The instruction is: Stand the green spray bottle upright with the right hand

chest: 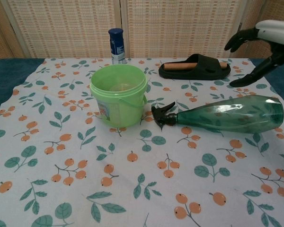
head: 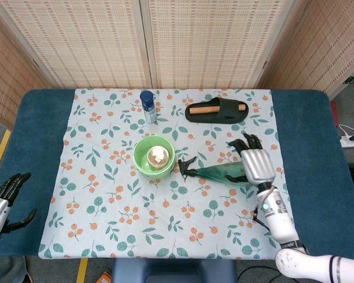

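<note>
The green spray bottle [head: 221,173] [chest: 227,115] lies on its side on the floral cloth, its black nozzle pointing left toward the green bucket. My right hand [head: 256,162] [chest: 265,38] hovers above the bottle's wide base end, fingers spread, holding nothing. In the chest view it floats clear of the bottle with a gap beneath it. My left hand [head: 3,200] rests open off the cloth at the table's near left edge.
A green bucket [head: 154,155] [chest: 118,94] stands just left of the nozzle. A blue-capped can [head: 147,106] [chest: 116,45] stands at the back. A dark slipper [head: 217,110] [chest: 195,67] lies behind the bottle. The floral cloth [head: 106,194] covers the blue table [head: 35,130].
</note>
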Robot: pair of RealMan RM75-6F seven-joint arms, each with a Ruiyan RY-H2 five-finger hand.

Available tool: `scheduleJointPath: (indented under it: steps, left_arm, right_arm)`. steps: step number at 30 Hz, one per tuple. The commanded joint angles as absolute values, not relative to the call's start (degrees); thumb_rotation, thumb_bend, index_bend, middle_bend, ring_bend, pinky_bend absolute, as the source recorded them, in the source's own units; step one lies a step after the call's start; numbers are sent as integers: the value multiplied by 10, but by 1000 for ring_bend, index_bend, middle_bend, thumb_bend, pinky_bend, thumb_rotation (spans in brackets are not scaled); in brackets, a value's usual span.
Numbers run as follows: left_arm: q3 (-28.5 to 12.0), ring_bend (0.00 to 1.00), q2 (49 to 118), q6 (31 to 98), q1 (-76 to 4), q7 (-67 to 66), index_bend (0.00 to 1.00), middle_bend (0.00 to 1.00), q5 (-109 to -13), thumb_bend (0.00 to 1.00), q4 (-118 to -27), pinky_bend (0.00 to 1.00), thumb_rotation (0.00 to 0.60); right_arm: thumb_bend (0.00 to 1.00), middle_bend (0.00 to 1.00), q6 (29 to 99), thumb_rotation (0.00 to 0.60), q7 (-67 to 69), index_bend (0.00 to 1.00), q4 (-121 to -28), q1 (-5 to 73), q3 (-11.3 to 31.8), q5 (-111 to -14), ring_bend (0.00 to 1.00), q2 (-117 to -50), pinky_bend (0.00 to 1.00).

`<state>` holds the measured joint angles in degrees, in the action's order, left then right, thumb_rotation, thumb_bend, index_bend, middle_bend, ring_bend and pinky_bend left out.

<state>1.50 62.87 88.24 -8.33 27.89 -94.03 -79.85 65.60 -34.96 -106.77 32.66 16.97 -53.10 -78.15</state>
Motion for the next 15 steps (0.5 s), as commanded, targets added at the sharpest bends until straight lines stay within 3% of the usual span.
scheduleJointPath:
  steps: [1,15]
  left_arm:
    - [15,0,627,883,-83,283,44,72,-940,317,-798,110,600]
    - [15,0,618,902,-77,303,48,78,-951,318,-801,109,600]
  right_arm:
    - [45,206,634,600,-370,254,-1034,360,156,-533,0,-824,0]
    - [34,207,632,600,-472,259,-916,424,117,-442,0,-924,0]
